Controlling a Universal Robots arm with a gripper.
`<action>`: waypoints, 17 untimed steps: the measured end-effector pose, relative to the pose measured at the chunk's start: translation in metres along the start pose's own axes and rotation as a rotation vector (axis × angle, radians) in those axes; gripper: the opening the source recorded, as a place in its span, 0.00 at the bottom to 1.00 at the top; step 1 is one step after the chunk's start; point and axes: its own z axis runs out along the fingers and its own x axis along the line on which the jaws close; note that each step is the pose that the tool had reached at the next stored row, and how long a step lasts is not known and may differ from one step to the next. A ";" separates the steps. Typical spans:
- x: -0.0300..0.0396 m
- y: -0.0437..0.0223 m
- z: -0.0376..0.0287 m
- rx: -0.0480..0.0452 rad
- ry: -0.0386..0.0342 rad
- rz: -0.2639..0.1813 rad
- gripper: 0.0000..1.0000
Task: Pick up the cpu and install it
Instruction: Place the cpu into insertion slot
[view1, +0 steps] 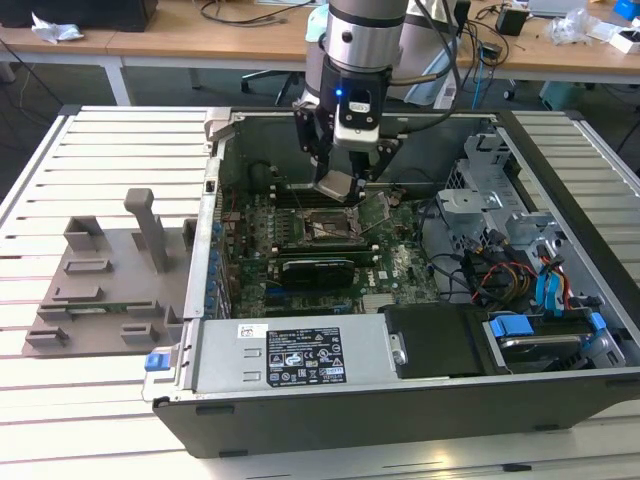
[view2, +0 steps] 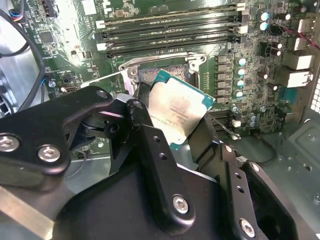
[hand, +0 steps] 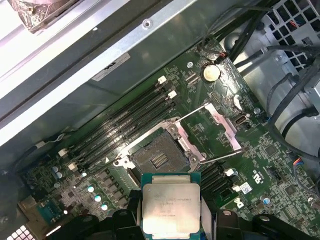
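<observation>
Just above open socket (hand: 159, 159), claw (hand: 171, 219) grips cpu (hand: 171, 202).

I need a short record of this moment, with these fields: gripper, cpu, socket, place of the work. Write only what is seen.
gripper: the gripper is shut on the cpu, holding it by two opposite edges
cpu: held in the air above the motherboard, near the socket, not seated
socket: empty, with its metal cover swung open
place of the work: inside the open computer case
</observation>
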 end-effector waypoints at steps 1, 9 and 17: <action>0.0000 0.0000 0.0000 -0.0001 0.0005 0.009 0.55; 0.0000 0.0000 0.0001 -0.0012 0.0042 0.082 0.55; 0.0000 0.0000 0.0002 -0.0024 0.0082 0.160 0.55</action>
